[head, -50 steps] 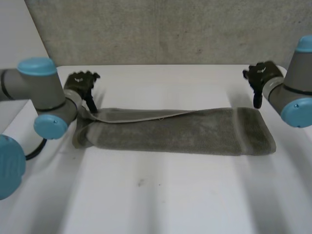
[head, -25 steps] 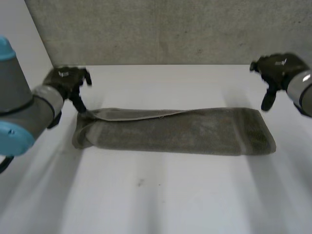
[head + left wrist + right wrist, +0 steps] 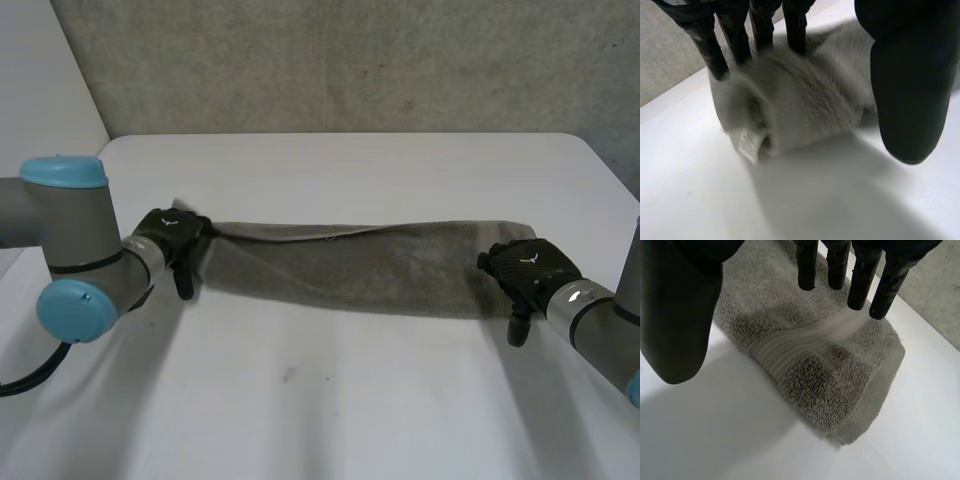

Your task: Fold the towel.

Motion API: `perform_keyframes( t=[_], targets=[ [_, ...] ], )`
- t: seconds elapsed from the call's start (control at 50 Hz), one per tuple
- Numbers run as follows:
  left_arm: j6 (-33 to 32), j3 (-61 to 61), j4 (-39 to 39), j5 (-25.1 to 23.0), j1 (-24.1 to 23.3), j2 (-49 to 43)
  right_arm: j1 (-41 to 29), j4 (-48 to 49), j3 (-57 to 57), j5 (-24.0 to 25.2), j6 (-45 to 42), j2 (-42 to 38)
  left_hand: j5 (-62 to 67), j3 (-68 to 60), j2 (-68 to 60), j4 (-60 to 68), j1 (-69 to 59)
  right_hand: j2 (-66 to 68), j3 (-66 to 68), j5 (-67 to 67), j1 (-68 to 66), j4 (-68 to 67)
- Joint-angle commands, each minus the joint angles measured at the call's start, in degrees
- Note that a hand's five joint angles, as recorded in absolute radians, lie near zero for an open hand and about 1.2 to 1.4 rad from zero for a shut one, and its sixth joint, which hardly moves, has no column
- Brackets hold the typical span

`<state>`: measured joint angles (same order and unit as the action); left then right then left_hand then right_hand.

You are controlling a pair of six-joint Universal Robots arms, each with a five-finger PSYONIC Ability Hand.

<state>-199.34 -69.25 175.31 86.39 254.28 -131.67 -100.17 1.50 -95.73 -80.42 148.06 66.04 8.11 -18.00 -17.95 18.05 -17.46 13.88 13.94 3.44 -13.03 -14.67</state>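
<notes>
Left hand (image 3: 172, 238) and right hand (image 3: 522, 270), fingers spread, each at one towel (image 3: 350, 270) end.

Head view: high, behind arms, facing 12 o'clock, down on bench (image 3: 330, 420). Wrist views: close, along palms. Left robot hand (image 3: 910, 75) camera shares towel's (image 3: 350, 265) 9 o'clock end with head view; right robot hand (image 3: 680, 305) camera, 3 o'clock end.

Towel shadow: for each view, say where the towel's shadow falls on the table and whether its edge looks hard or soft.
Head view: a soft dark band on the table along the towel's near edge. Left wrist view: a soft shadow spreads from under the towel's end. Right wrist view: a narrow, soft rim under the towel's end.
</notes>
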Motion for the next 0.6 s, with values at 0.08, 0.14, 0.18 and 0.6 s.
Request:
perform_keyframes(
  t=[0.08,0.14,0.18,0.6],
  targets=[
    [0.53,3.24,-0.23,0.36,0.25,-2.1,3.22,3.06,-0.07,-0.7,-1.19,-1.44,-8.11,8.0,7.95,-8.05,7.46,-3.88,-3.94,-3.44,3.03,4.67],
    [0.53,2.19,-0.49,0.54,0.25,-1.49,4.97,4.38,-0.78,-0.61,-1.8,-1.61,-8.11,8.0,7.95,-8.05,7.46,-3.88,-3.94,-3.44,3.03,4.67],
    [0.44,-0.87,-0.32,0.28,0.25,0.26,5.51,5.09,-1.04,-0.53,-2.07,-1.79,-8.11,8.0,7.95,-8.05,7.46,-3.88,-3.94,-3.44,3.03,4.67],
    [0.0,-15.03,3.99,0.63,0.17,9.84,6.47,8.17,-0.87,-0.44,-3.57,-3.81,13.79,-13.9,-13.94,13.84,-14.43,17.55,17.49,17.99,-18.4,-16.76]
  ],
)
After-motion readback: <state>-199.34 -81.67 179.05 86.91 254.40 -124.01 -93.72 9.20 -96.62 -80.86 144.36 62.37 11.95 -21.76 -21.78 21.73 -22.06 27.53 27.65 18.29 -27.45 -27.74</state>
